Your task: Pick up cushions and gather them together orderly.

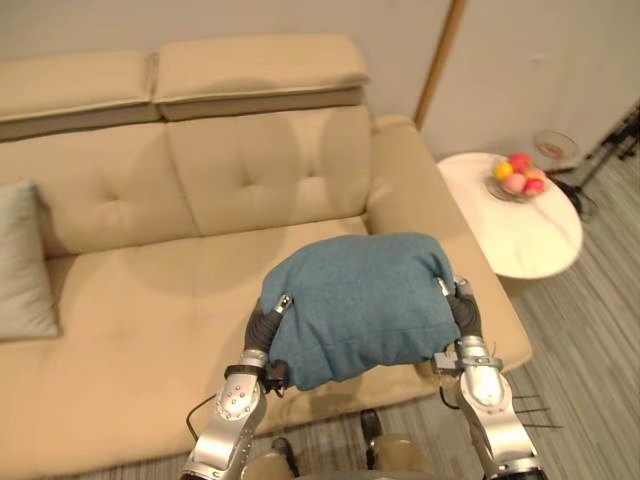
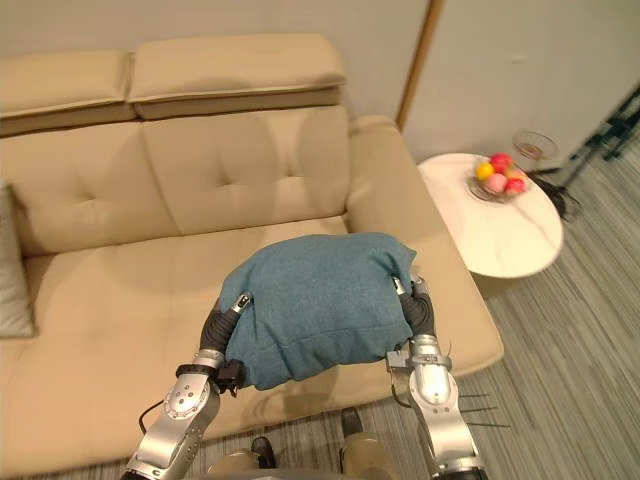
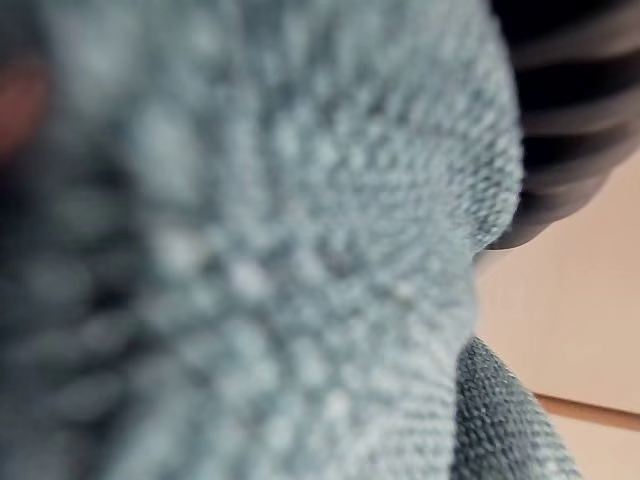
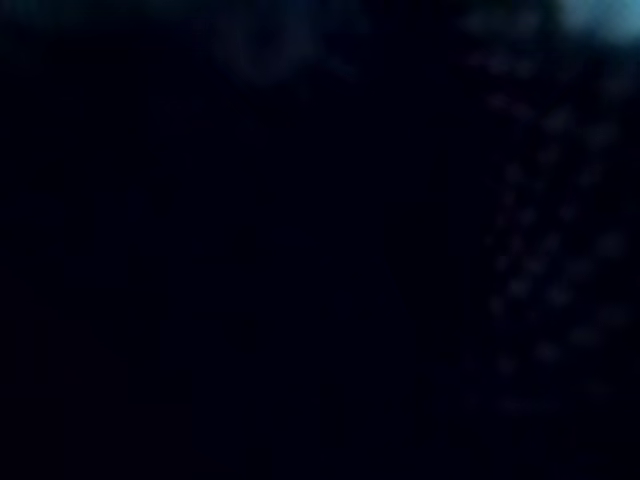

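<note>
Teal-blue woven fabric is covering a plump blue cushion (image 1: 355,300), which is being held in the air between the robot's two hands, above the front of the seat of a beige sofa (image 1: 150,290). The left hand (image 1: 265,328) is pressing against the cushion's left end and the right hand (image 1: 465,312) against its right end. Their dark ribbed covers are showing, and the fingers are nearly closed on the fabric. A pale grey cushion (image 1: 20,265) is leaning against the sofa's back at its far left end, well apart from the blue one. Right of the sofa, a round white side table (image 1: 520,240) is bearing a fruit bowl (image 1: 517,180). Judging by this, the carrying step is in hand. The next move is calling for bringing the blue cushion forward over the seat and letting it go there.
</note>
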### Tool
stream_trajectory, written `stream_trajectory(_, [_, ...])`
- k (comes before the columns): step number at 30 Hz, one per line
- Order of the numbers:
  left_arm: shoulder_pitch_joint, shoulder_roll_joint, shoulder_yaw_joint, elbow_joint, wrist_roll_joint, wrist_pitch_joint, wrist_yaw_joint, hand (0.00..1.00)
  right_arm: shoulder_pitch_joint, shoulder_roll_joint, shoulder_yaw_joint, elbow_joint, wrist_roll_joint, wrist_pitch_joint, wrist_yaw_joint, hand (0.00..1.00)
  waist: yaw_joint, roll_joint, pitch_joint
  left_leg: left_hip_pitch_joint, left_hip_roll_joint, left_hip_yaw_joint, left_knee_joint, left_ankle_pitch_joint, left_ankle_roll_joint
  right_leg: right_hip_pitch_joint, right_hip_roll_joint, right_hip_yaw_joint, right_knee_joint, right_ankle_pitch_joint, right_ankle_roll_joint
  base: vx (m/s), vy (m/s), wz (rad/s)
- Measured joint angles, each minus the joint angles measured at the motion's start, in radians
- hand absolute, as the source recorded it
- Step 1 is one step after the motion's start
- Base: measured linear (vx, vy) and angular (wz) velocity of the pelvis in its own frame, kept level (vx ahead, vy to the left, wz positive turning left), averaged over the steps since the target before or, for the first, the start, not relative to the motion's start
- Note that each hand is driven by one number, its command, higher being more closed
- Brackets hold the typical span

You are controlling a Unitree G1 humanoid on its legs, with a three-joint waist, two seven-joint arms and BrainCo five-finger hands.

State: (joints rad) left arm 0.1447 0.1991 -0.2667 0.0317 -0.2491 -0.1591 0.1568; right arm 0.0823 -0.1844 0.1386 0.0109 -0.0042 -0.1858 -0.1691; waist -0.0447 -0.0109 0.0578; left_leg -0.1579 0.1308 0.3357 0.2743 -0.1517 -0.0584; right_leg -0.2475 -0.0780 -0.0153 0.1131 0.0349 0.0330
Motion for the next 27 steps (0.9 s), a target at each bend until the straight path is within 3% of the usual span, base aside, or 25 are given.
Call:
stream_trajectory(8, [-0.024,0.011,0.005,0.029,0.085,-0.001,0.024,1.00,-0.066,-0.025,0.027,0.105,-0.007,0.001,0.001,1.00,0.001,0.008,0.000,0.053,-0.016,-0.022,-0.118,0.026,-0.003,0.029,0.012,-0.013,-0.070,0.036,-0.007,0.02,-0.013,-0.06])
stream_trajectory(13, [-0.202,0.012,0.067,0.105,0.105,0.000,0.104,1.00,-0.311,-0.020,0.039,0.233,-0.007,0.020,-0.013,1.00,0.007,0.014,0.038,-0.050,-0.048,-0.034,-0.163,0.077,0.015,-0.055,-0.007,-0.012,-0.159,0.135,-0.008,-0.16,-0.017,0.03])
stream_trajectory(18, [-0.602,0.090,0.160,0.185,0.128,0.001,0.233,1.00,-0.727,-0.017,0.014,0.384,-0.008,0.042,-0.122,1.00,0.037,0.016,0.160,-0.185,-0.069,-0.050,-0.162,0.137,0.021,-0.160,-0.027,-0.013,-0.207,0.225,-0.006,-0.19,-0.012,0.12])
stream_trajectory(24, [-1.158,0.198,0.188,0.372,0.146,-0.001,0.358,1.00,-1.220,-0.017,-0.116,0.538,-0.006,0.042,-0.254,1.00,0.055,0.016,0.272,-0.283,-0.072,-0.112,-0.169,0.201,0.013,-0.230,-0.026,-0.065,-0.206,0.258,-0.021,-0.12,-0.044,0.29])
stream_trajectory(27, [-1.320,0.208,0.236,0.419,0.158,-0.004,0.394,1.00,-1.391,-0.018,-0.136,0.583,-0.014,0.040,-0.304,1.00,0.057,0.015,0.304,-0.315,-0.076,-0.124,-0.170,0.214,0.017,-0.257,-0.027,-0.070,-0.207,0.266,-0.018,-0.06,0.010,0.15])
